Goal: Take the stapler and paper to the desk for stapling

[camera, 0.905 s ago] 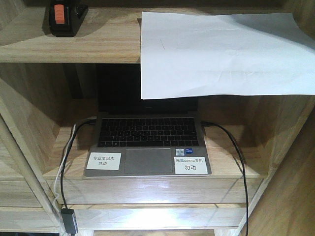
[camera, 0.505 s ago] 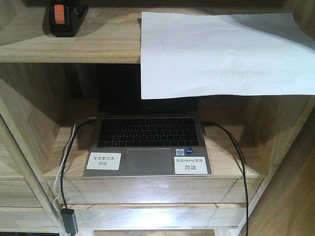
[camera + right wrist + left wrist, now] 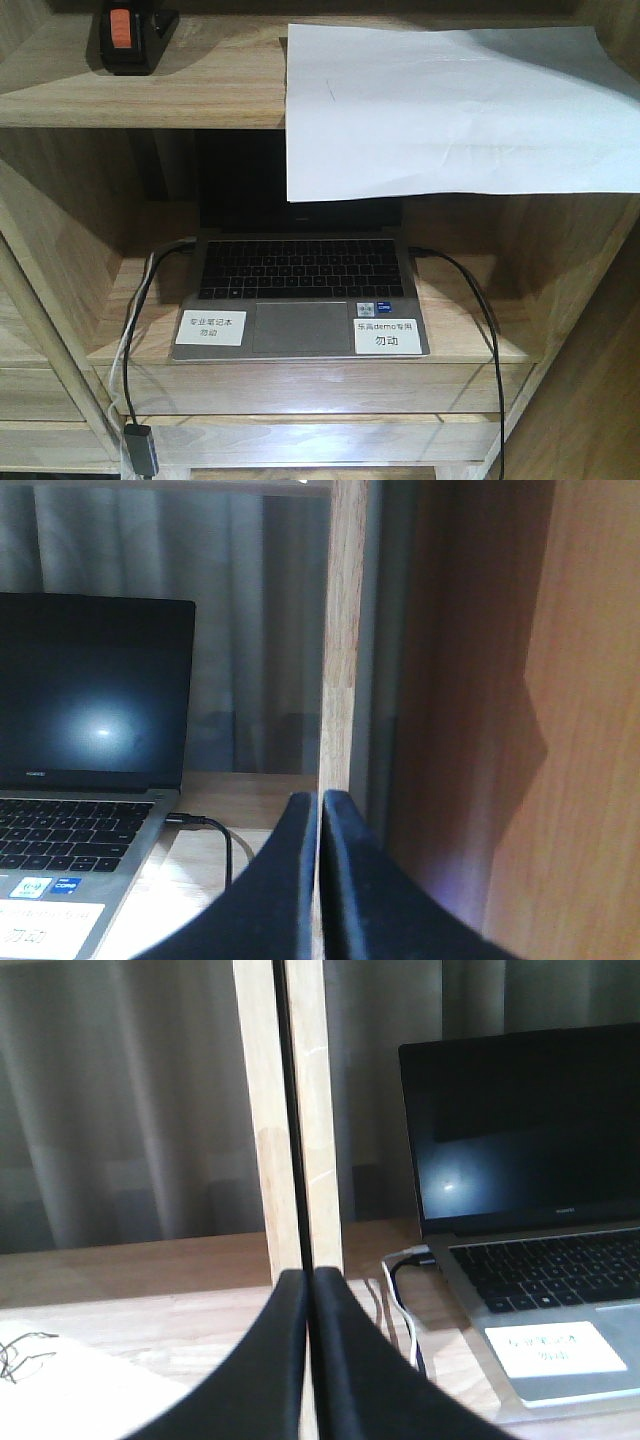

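Observation:
The black stapler (image 3: 128, 38) with an orange-red patch stands on the upper shelf at the far left of the front view. The white paper (image 3: 450, 105) lies on the same shelf to the right and hangs over its front edge, covering part of the laptop screen. My left gripper (image 3: 310, 1282) is shut and empty, level with the lower shelf, in front of a wooden upright. My right gripper (image 3: 320, 802) is shut and empty, in front of the shelf's right upright. Neither gripper shows in the front view. The desk is out of view.
An open laptop (image 3: 300, 290) with two white labels sits on the lower shelf (image 3: 300, 385); it also shows in the left wrist view (image 3: 530, 1260) and the right wrist view (image 3: 80, 780). Cables (image 3: 480, 310) run off both its sides. Wooden uprights (image 3: 290, 1120) flank it.

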Motion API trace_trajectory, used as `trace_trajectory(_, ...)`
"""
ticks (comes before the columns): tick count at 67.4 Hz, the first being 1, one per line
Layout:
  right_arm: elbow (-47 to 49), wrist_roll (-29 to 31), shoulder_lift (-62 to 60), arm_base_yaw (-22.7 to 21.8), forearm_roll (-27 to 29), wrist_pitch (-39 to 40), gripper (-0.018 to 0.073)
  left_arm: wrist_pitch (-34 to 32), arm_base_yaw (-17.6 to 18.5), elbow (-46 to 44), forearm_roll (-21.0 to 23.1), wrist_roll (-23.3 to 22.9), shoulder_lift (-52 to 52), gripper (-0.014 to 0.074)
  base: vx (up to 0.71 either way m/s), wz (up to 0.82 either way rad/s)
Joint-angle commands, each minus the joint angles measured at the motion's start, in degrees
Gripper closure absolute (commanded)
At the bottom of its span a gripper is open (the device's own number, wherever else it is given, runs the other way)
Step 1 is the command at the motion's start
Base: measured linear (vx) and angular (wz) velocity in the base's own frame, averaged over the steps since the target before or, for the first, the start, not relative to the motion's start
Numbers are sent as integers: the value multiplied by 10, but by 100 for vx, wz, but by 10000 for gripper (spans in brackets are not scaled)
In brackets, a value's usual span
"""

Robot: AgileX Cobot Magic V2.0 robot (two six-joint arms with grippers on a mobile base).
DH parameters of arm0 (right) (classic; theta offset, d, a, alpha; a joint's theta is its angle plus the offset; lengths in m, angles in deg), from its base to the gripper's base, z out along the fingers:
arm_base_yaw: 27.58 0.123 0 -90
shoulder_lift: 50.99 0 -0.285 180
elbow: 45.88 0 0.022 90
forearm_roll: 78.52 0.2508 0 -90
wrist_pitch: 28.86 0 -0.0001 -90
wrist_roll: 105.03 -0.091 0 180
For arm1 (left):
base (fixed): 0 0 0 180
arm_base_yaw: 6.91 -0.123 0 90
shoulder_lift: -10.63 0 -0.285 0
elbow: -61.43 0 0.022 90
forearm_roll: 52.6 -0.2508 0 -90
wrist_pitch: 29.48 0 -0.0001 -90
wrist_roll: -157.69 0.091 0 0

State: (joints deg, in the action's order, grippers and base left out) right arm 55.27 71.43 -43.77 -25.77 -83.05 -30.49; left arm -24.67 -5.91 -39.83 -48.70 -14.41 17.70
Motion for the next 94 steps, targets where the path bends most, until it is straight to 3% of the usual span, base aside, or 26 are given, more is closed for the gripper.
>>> trace_trajectory(1,-13,6,-5,-2,-4,40,568,-48,-1,8,5,0,-8,603,0,0)
trace_trajectory(17,-13,6,-5,-2,-4,40,568,-68,-1,8,5,0,-8,603,0,0)
trace_trajectory(33,-13,6,-5,-2,-4,40,568,-205,-1,-1,5,0,-8,603,0,0)
trace_trajectory(43,-13,6,-5,-2,-4,40,568,-231,-1,-39,5,0,-7,603,0,0)
trace_trajectory(49,-13,6,-6,-2,-4,40,568,-200,-1,-84,5,0,2,603,0,0)
trace_trajectory(78,-13,6,-6,-2,-4,40,568,73,-1,-364,5,0,160,603,0,0)
trace_trajectory(94,-13,6,-6,-2,-4,40,568,142,-1,-401,10,0,217,603,0,0)
